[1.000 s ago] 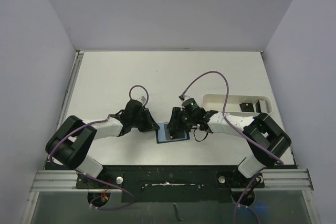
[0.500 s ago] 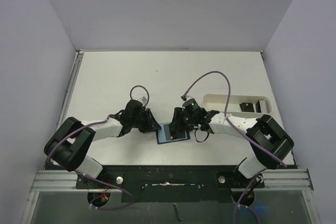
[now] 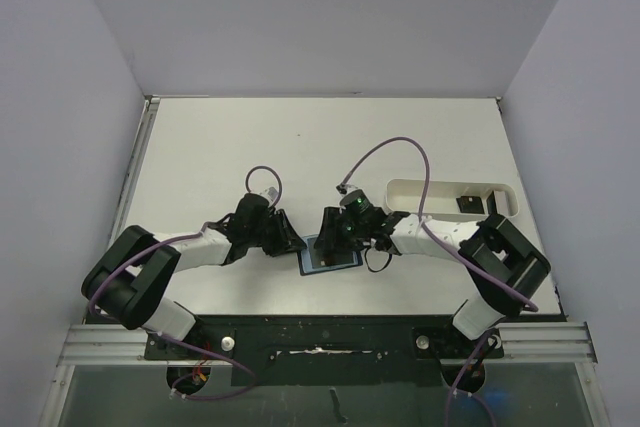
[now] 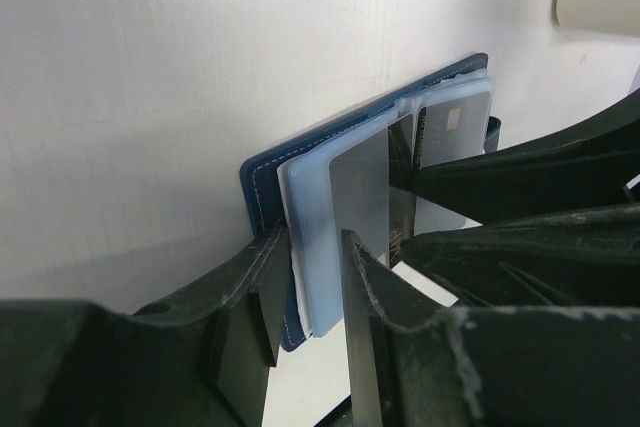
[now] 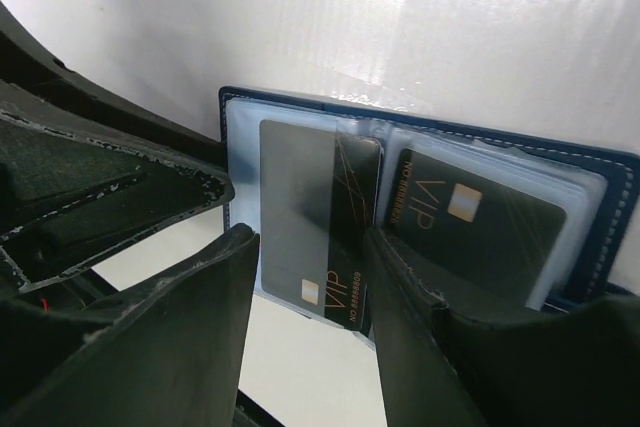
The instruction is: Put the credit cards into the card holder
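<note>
Card holder (image 3: 322, 259) lies open near 6 o'clock on your counter (image 3: 300, 147). Your right pincer (image 5: 308, 237) is part open at one dark card (image 5: 300, 197), half pocketed; a second card (image 5: 470, 222) sits beside it. Your left pincer (image 4: 312, 247) straddles the leaves; I cannot tell whether it pinches them. A third card (image 3: 468, 203) lies in the tray (image 3: 400, 190) at 3 o'clock.

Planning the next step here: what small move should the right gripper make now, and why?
Probably slide the credit card a little deeper into its pocket of the card holder. The right gripper is part open at the card, with the near end sticking out, while the left gripper straddles the holder's edge.
</note>
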You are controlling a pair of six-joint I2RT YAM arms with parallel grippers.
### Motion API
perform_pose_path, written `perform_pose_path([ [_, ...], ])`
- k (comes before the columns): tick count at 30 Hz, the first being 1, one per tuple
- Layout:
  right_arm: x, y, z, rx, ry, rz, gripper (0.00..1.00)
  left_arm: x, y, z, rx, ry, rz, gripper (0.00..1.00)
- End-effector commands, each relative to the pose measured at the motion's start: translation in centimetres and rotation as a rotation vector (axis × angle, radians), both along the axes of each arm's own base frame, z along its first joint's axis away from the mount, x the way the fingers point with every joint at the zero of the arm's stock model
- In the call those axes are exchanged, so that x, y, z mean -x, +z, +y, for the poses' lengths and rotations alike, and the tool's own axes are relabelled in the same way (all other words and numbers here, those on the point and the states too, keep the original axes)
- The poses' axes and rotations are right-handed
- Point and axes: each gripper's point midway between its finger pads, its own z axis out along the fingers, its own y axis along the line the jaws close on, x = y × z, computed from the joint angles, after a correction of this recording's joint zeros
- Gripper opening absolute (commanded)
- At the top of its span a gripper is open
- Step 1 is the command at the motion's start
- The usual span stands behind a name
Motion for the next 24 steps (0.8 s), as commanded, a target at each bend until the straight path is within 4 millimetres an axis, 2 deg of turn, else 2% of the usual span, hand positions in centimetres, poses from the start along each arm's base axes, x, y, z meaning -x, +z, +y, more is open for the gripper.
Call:
perform_pose_path([
  [1, -0.3, 1.6, 2.5, -0.080, 0.040, -0.028, 0.48, -0.1, 0.6, -0.4, 0.020, -0.017, -0.024, 0.27],
  [8, 0.0, 2.3, 3.8, -0.153, 0.066, -0.016, 0.48, -0.5, 0.5, -0.4, 0.013, -0.014, -0.022, 0.27],
  [12, -0.1, 2.7, 3.2, -0.137, 0.053, -0.030, 0.47, -1.2, 1.0, -0.2, 0.000, -0.010, -0.032, 0.27],
  [15, -0.3, 2.8, 1.8, -0.072, 0.033, -0.050, 0.46, -1.7, 1.8, 0.2, 0.000, 0.000, -0.049, 0.27],
  [18, -0.5, 3.0, 1.0, -0.038, 0.022, -0.072, 0.39, -2.0, 2.8, 0.0, 0.015, 0.003, -0.062, 0.30],
  [21, -0.7, 3.0, 1.1, -0.039, 0.024, -0.079, 0.33, -1.8, 3.6, -0.7, 0.071, -0.004, -0.059, 0.33],
  [24, -0.9, 2.6, 1.3, -0.036, 0.030, -0.075, 0.35, -1.7, 3.5, -0.9, 0.090, 0.002, -0.051, 0.34],
])
